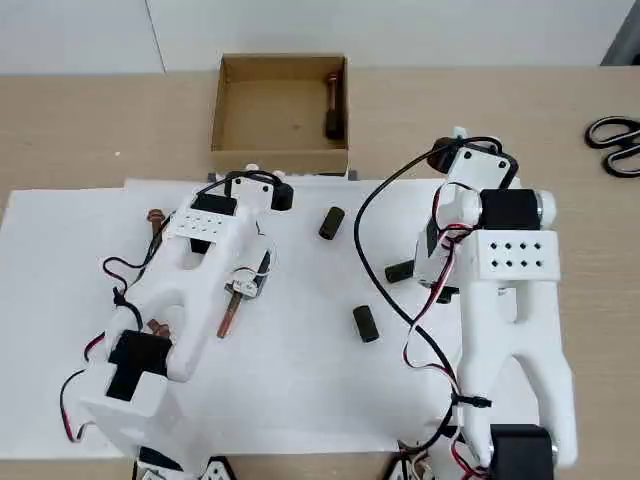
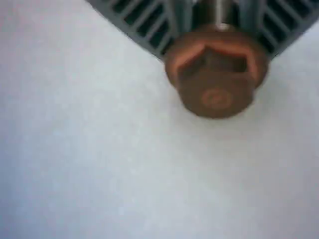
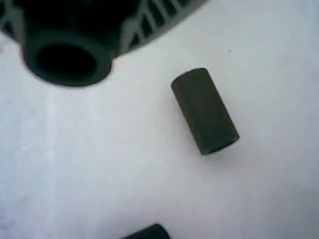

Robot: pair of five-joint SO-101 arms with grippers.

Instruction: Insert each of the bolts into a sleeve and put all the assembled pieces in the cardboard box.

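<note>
Left wrist view, bolt (image 2: 215, 74) head end-on, right wrist view, sleeve (image 3: 67, 59) bore

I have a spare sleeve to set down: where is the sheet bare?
Bare: the white sheet between the two arm bases, and its far left corner. Crowded: the centre, where three loose sleeves lie between the left hand, shut on a bolt, and the right hand with its held sleeve.

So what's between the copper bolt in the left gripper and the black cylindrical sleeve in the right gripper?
High view: bare white paper between copper bolt and held sleeve; one loose black sleeve sits just off that line.
</note>
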